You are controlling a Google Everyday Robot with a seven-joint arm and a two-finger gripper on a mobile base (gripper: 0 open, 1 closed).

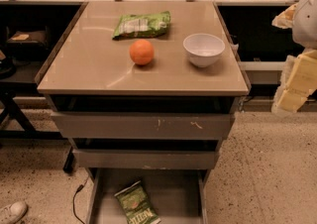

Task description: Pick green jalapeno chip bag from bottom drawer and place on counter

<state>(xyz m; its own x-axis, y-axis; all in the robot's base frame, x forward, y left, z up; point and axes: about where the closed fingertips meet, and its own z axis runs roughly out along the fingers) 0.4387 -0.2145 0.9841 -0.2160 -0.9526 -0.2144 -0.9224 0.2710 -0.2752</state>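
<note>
The green jalapeno chip bag [137, 203], dark green with white lettering, lies on the floor of the pulled-out bottom drawer [173, 191], left of its middle. The tan counter [89, 69] tops the grey drawer cabinet above it. My gripper [296, 86], with pale yellow fingers, hangs at the right edge of the view, beside the counter's right side well above counter height. It is far above and to the right of the bag and holds nothing I can see.
On the counter sit a paler green bag [142, 25] at the back, an orange [141, 52] in the middle and a white bowl [203, 49] at the right. Two upper drawers [143, 126] stand slightly open. A shoe [11, 212] and a cable [77, 200] lie on the floor at left.
</note>
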